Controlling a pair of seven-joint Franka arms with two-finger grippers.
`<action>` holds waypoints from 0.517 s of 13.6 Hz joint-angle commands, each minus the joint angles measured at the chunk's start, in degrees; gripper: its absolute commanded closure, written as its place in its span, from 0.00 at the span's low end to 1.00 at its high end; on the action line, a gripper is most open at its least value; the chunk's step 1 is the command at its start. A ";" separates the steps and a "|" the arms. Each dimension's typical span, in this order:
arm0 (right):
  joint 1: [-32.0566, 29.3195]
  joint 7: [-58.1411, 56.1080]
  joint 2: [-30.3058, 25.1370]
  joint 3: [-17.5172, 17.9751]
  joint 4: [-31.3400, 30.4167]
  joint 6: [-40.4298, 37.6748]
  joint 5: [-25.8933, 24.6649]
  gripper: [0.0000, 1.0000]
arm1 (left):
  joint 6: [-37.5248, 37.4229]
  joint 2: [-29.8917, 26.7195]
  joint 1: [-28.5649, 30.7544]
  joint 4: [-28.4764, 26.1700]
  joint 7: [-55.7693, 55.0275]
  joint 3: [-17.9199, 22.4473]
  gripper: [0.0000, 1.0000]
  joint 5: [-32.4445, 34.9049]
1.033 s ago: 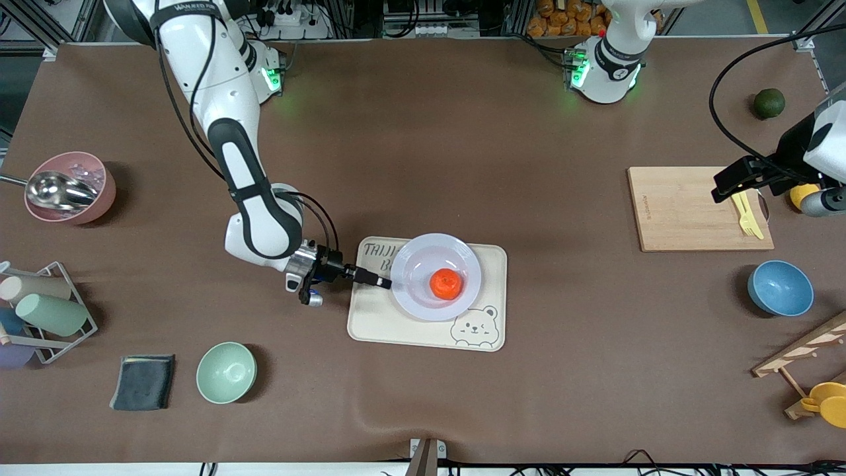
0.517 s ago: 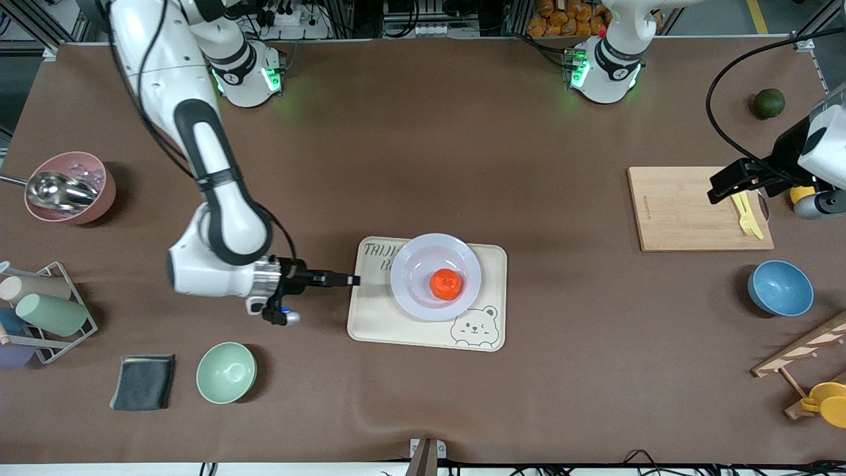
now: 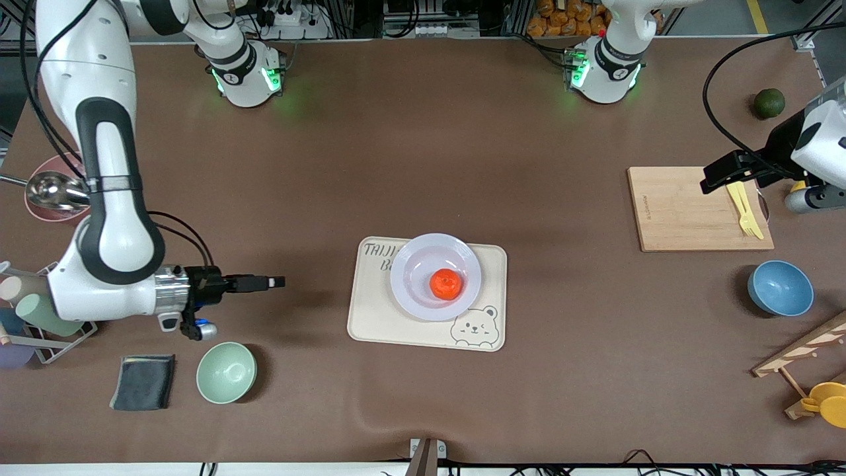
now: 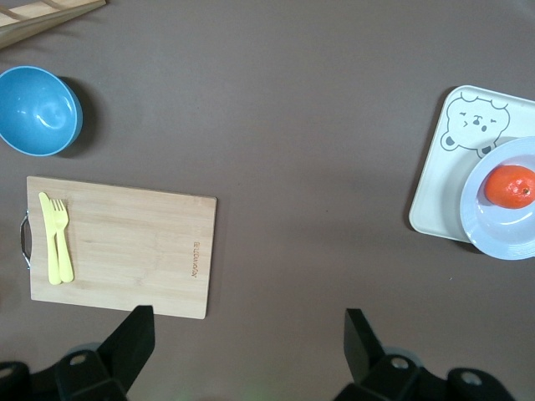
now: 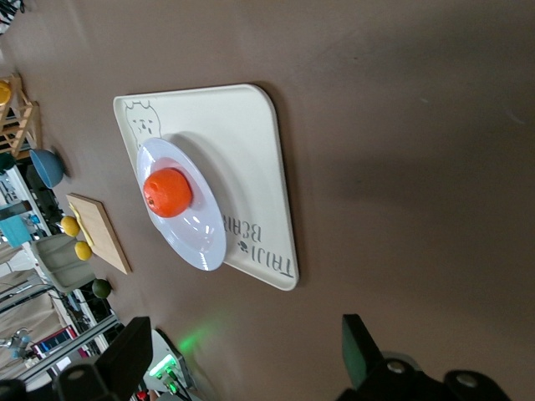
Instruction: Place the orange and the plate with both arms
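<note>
Orange (image 3: 446, 283) sits in the plate (image 3: 415, 292), a bit off center toward the left arm's end. Plate rests on the cream tray (image 3: 390, 324) with the bear drawing, mid surface (image 3: 423, 152). Same stack shows in the left wrist view: orange (image 4: 510, 185), plate (image 4: 485, 230), tray (image 4: 435, 200). Right wrist view too: orange (image 5: 167, 191), plate (image 5: 205, 238), tray (image 5: 251, 150).

Right pincer (image 3: 277, 282) is empty, fingers spread wide apart in the right wrist view, nothing between them. It hangs over bare surface between the tray and the cup rack (image 3: 63, 311), well apart from the plate, pointing toward the tray. Green bowl (image 3: 226, 372) lies just nearer the front camera than it, gray cloth (image 3: 143, 381) beside the bowl. Pink bowl (image 3: 49, 192) with a metal scoop (image 3: 56, 190) is partly hidden by the right arm.

Left pincer (image 3: 710, 177) is empty as well, fingers wide apart in the left wrist view. It is over the cutting board (image 3: 681, 208) at the left arm's end, well apart from the tray. Yellow fork (image 3: 743, 211) lies on the board. Blue bowl (image 3: 780, 287) sits nearer the front camera than the board. Dark green fruit (image 3: 769, 103) is farther from the camera, near the surface corner.
</note>
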 commanded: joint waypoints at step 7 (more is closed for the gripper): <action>-7.92 0.32 0.48 1.01 13.49 -13.48 -15.14 0.00 | -5.26 -3.59 1.87 0.36 1.33 0.88 0.00 -1.10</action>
